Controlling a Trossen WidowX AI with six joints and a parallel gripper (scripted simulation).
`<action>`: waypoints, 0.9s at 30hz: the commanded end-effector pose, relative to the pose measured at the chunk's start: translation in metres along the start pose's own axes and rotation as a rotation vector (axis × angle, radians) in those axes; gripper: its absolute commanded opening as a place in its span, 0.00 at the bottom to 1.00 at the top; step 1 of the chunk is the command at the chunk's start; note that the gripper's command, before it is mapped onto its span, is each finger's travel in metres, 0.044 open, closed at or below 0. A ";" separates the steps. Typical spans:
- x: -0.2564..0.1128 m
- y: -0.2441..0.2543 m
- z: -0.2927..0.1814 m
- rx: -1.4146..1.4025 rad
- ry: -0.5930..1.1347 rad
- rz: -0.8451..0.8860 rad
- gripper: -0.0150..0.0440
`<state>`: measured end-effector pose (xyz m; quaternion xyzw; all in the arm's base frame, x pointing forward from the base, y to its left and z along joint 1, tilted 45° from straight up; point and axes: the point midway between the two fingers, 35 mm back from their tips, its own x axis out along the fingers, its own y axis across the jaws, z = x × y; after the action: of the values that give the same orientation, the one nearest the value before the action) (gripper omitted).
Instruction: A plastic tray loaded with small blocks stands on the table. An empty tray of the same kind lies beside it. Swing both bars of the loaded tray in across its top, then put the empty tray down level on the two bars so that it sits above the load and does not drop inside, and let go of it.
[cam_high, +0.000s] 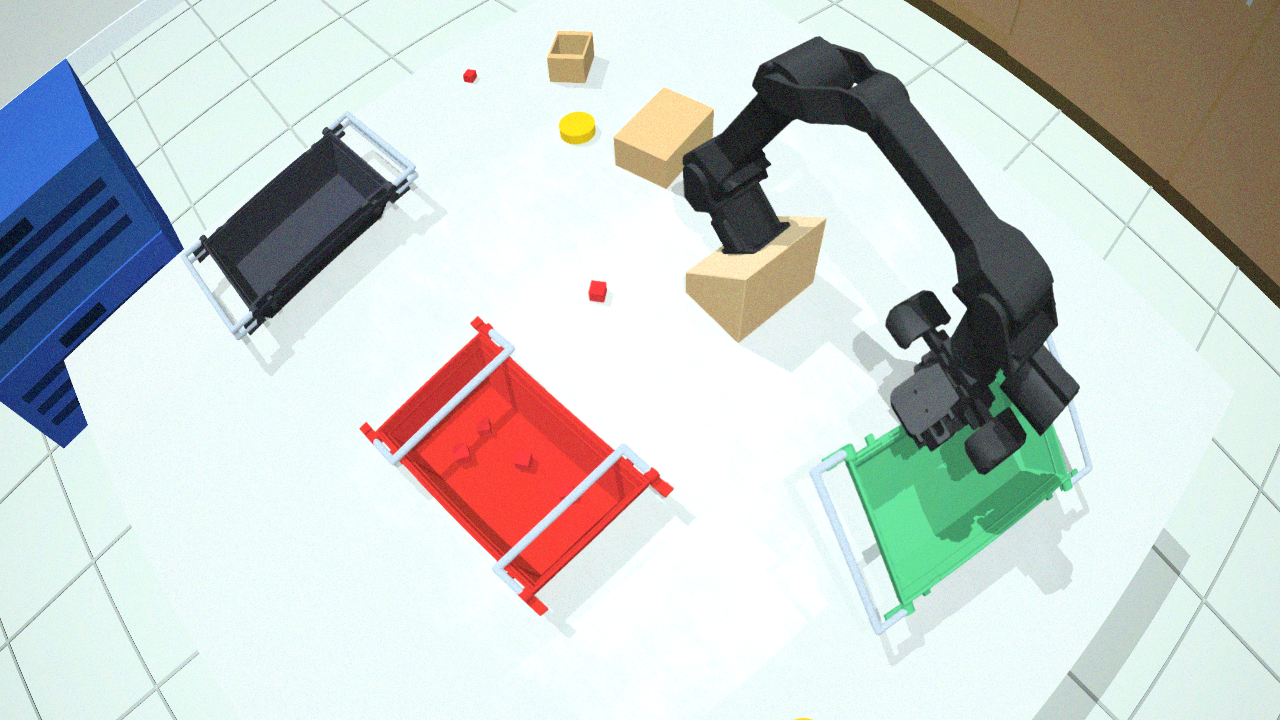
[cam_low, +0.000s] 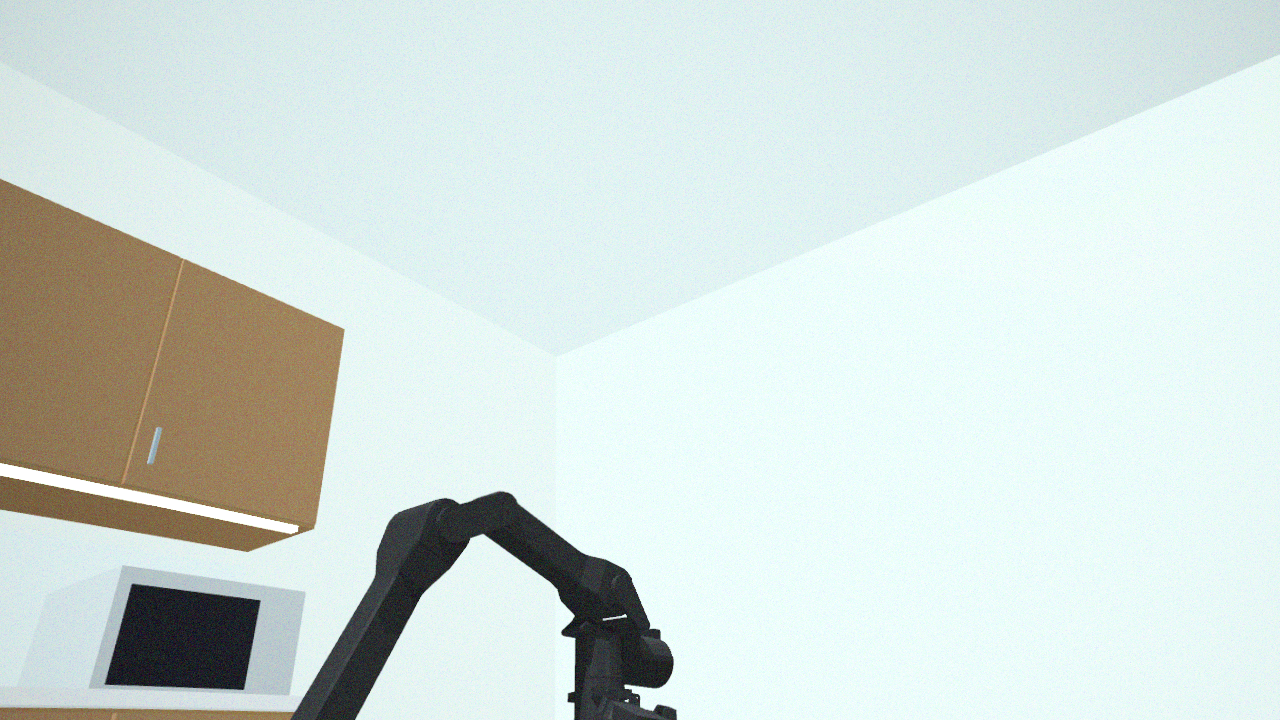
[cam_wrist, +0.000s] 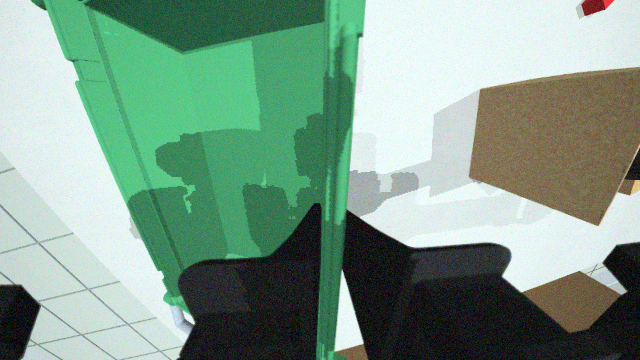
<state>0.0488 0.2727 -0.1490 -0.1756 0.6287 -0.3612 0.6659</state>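
The red tray (cam_high: 429, 492) stands on the table in the top view with small red blocks (cam_high: 525, 462) inside. Both its wire bars, one at the upper left (cam_high: 452, 404) and one at the lower right (cam_high: 561, 509), lie across its top. The empty green tray (cam_high: 913, 537) (cam_wrist: 225, 90) is at the right; its bars, left (cam_high: 845, 546) and right (cam_high: 1079, 420), stick out over its ends. My gripper (cam_high: 950, 429) (cam_wrist: 333, 212) is shut on the green tray's long side wall, one finger inside and one outside. The tray looks slightly raised and tilted; its underside is hidden.
A black tray (cam_high: 299, 228) with its bars out stands at the left, beside a blue cabinet (cam_high: 53, 179). Tan blocks (cam_high: 664, 134) (cam_wrist: 550, 145), a small open box (cam_high: 570, 67), a yellow disc (cam_high: 577, 127) and loose red cubes (cam_high: 597, 291) (cam_wrist: 595, 7) are farther back.
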 end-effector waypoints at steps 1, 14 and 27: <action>-0.015 0.009 -0.001 0.007 0.006 0.023 0.25; -0.049 0.026 -0.003 0.007 0.006 0.024 0.25; -0.061 0.030 -0.004 0.007 0.006 0.024 0.25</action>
<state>0.0560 0.3310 -0.1283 -0.1728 0.6297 -0.3589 0.6670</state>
